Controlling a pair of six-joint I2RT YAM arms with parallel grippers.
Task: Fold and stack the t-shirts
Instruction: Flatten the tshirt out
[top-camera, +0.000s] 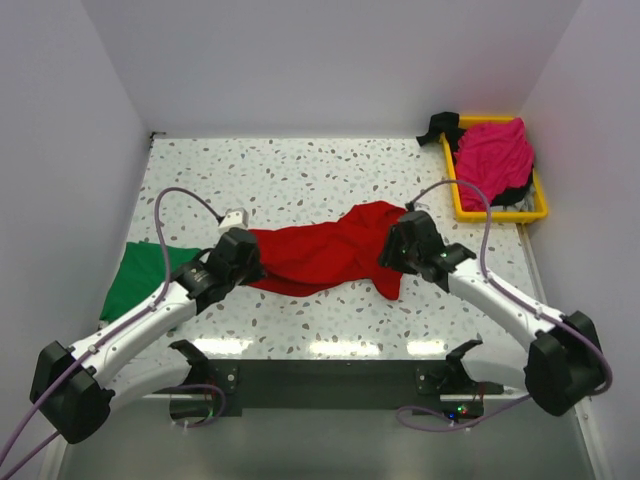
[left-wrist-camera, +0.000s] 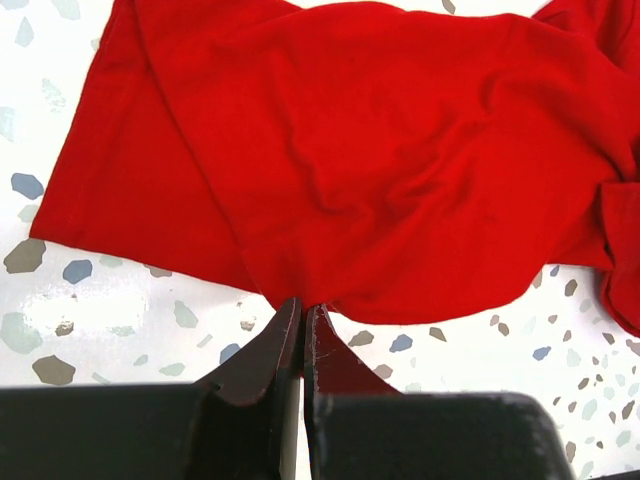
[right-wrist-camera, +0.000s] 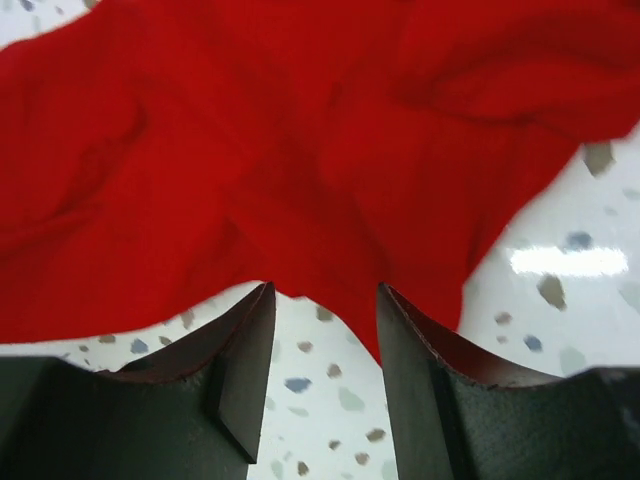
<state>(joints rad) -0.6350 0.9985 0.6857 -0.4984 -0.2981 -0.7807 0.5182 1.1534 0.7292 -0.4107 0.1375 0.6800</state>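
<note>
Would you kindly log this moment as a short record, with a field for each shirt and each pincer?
red shirt: crumpled, stretched across the middle of the table
green shirt: lying on the table at left
pink shirt: heaped in the tray, back right
left pincer: shut on the red shirt's edge
right pincer: open, red shirt at its fingertips
stack: not yet begun

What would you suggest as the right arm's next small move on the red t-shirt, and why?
Probably ease the right gripper forward and close it on the red t-shirt. Its jaws stand open with the cloth's edge at their tips, while the left gripper is shut, seemingly pinching the other end. The shirt lies bunched, so both arms need a hold to spread it.
</note>
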